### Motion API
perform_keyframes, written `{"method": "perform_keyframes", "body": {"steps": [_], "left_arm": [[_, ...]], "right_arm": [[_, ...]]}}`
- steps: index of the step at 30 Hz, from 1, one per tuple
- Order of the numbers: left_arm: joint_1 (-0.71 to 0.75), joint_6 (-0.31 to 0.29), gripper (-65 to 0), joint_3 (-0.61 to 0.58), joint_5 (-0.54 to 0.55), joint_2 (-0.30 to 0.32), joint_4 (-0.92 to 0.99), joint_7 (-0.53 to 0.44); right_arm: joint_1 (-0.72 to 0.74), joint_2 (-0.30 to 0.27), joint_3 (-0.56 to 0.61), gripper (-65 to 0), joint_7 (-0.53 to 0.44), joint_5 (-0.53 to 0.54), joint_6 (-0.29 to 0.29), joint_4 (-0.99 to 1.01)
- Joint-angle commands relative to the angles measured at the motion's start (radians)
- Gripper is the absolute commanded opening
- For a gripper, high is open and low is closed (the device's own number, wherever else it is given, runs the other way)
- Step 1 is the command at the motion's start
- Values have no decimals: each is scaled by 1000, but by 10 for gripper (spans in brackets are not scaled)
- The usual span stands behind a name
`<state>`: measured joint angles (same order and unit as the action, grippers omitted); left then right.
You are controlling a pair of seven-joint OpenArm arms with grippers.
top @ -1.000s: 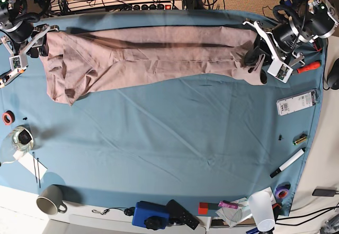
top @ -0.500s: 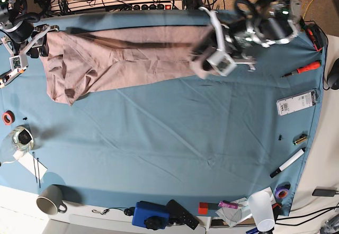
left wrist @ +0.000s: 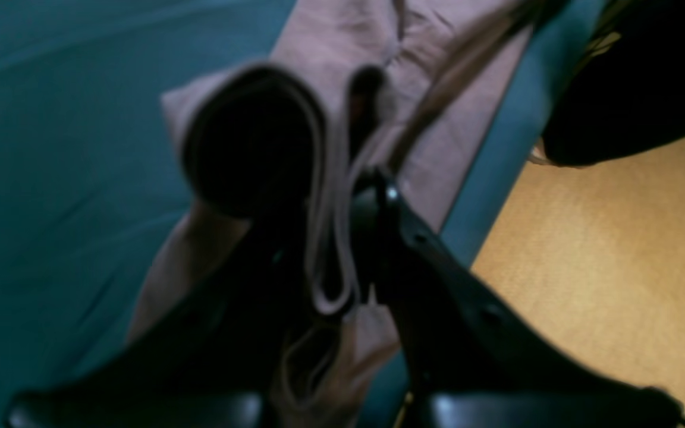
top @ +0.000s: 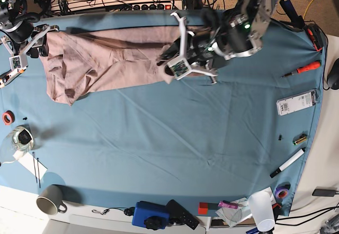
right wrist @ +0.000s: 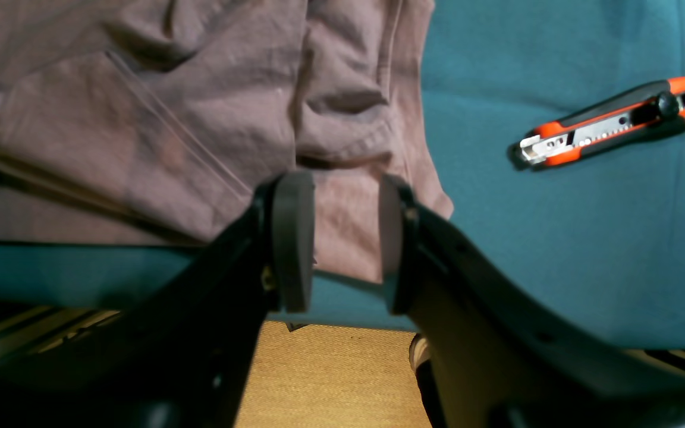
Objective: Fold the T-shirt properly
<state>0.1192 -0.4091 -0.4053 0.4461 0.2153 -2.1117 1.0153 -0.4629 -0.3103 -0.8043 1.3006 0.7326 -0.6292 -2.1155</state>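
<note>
The T-shirt [top: 106, 59] is a long dusty pink band lying along the far edge of the blue cloth [top: 159, 133]. My left gripper [top: 168, 60] is shut on the shirt's right end and holds it lifted over the middle of the band. In the left wrist view the gripper [left wrist: 333, 196] pinches a bunched fold of the shirt [left wrist: 437, 89]. My right gripper [top: 43, 44] is at the shirt's left end. In the right wrist view it [right wrist: 342, 238] is open, its pads apart just above the shirt's edge [right wrist: 140, 119] at the table rim.
An orange-black utility knife [right wrist: 610, 122] lies on the cloth next to the shirt. At the right are an orange-handled tool [top: 304, 69], a packet [top: 295, 102] and a marker [top: 287, 163]. A mug [top: 50, 199], blue box [top: 151, 213] and white cup [top: 262, 207] line the front edge.
My left gripper has carried the shirt's right end from the table's right side leftwards to the middle, doubling the shirt over. The right arm has not moved.
</note>
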Motion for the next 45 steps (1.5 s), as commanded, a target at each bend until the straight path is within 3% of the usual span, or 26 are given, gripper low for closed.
{"method": "perform_keyframes", "body": {"steps": [1, 8, 18, 27, 28, 31, 33, 37, 41, 45], "left_arm": [[-21, -3, -650, -6, 18, -21, -6, -31], [-50, -3, -650, -44, 24, -99, 24, -39], [-79, 1, -650, -86, 25, -105, 101, -75], [-89, 0, -650, -88, 10, -176, 101, -108], [-89, 1, -633, -90, 10, -181, 101, -111], [-89, 1, -399, -90, -11, -185, 101, -140], [-89, 5, -315, -90, -50, -185, 101, -162], [-89, 81, -304, -90, -81, -185, 101, -160], [-89, 81, -304, -89, -88, -185, 100, -117], [-89, 101, -306, -89, -89, -184, 67, 5]], "right_arm": [[-2, -16, -9, -460, -24, 8, -2, -16], [-2, -16, -9, -460, -25, 8, -2, -16], [-2, -16, -9, -460, -37, 8, -2, -16], [-2, -16, -9, -459, -37, 8, -2, -16], [-2, -16, -9, -460, -37, 8, -2, -16], [-2, -16, -9, -460, -37, 8, -2, -16], [-2, -16, -9, -460, -37, 8, -2, -16], [-2, -16, -9, -460, -43, 8, -2, -16], [-2, -17, -9, -460, -56, 8, -2, -16], [-2, -18, -9, -460, -105, 8, -5, -16]]}}
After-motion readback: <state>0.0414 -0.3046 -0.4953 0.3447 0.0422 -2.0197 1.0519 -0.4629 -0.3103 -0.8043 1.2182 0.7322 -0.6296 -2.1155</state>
